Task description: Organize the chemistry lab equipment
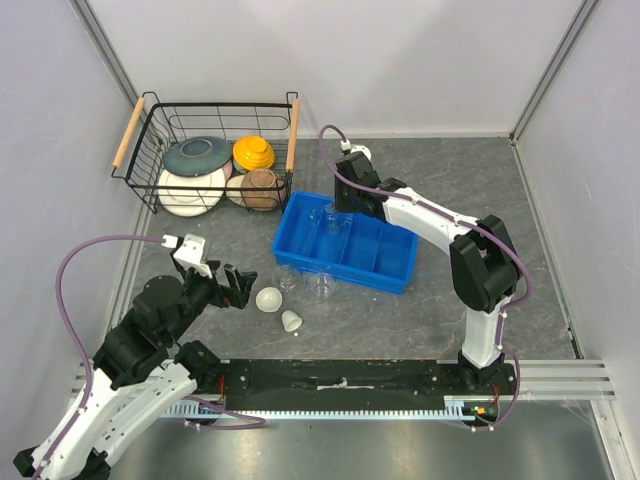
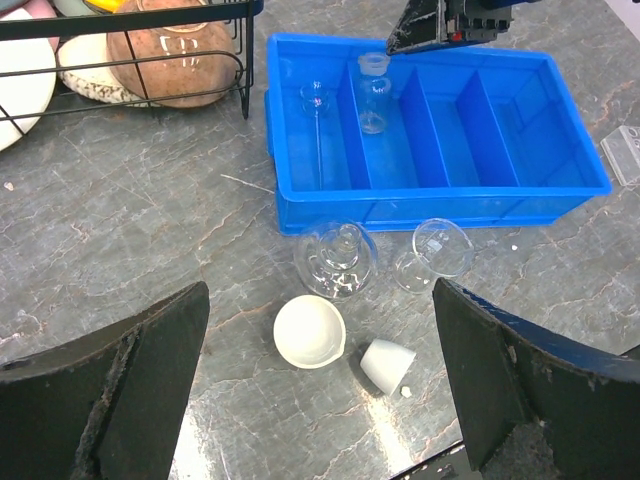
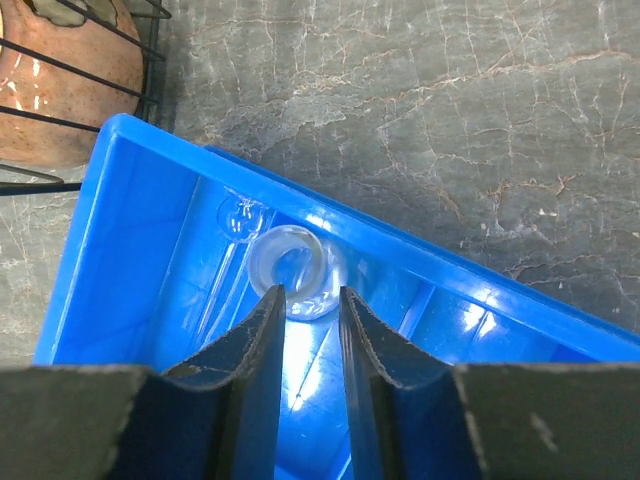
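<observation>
The blue compartment tray point(image 1: 395, 262) lies mid-table. A clear glass bottle point(image 3: 290, 268) stands upright in its second compartment point(image 2: 374, 95), beside a thin glass piece with a round bulb point(image 3: 240, 216) in the end compartment. My right gripper point(image 3: 310, 292) hovers just above the bottle's mouth, jaws slightly apart, with nothing between them. In front of the tray stand a round clear flask point(image 2: 336, 262) and a second clear flask point(image 2: 437, 250), with a white bowl point(image 2: 309, 331) and a tipped white cup point(image 2: 386, 363) nearer. My left gripper point(image 2: 320, 290) is wide open, high and to the left of these pieces.
A black wire basket point(image 1: 150, 150) with wooden handles holds coloured ceramic bowls and plates at the back left, close to the tray's left end. A small clear gridded piece point(image 2: 625, 155) lies on the table right of the tray. Grey walls close in three sides.
</observation>
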{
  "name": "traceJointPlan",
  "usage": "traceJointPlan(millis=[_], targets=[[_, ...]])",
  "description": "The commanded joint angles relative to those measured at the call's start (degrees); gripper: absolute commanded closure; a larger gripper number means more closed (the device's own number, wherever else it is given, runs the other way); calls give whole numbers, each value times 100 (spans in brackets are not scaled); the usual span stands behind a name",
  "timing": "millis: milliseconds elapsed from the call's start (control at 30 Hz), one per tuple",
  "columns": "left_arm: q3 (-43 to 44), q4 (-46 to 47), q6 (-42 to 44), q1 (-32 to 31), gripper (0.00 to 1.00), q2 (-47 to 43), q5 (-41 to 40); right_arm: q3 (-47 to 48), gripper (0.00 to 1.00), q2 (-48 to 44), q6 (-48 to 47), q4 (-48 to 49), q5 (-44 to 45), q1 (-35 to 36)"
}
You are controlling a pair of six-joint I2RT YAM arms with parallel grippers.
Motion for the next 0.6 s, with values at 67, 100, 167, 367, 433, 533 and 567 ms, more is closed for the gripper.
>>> traceJointPlan(millis=[67, 100, 167, 367, 433, 533, 567], targets=[[-32, 229, 182, -10, 0, 37, 49, 5, 64, -250, -60, 222, 46, -24], [-32, 229, 174, -10, 0, 46, 49, 40, 64, -320, -69, 187, 37, -15], [-32, 229, 174, -10, 0, 46, 49, 40, 64, -417, -77, 99, 2, -15], [-32, 229, 174, -10, 0, 46, 66, -363, 62, -1172, -165, -173, -104, 353], [-32, 220, 174, -10, 0, 55, 67, -460, 62, -1480, -200, -270, -60, 642], [-32, 220, 182, -10, 0, 64, 84, -601, 61, -1744, -218, -551, -16, 1073], [-32, 220, 182, -10, 0, 64, 84, -706, 61, -1797, -192, -691, 28, 1162]])
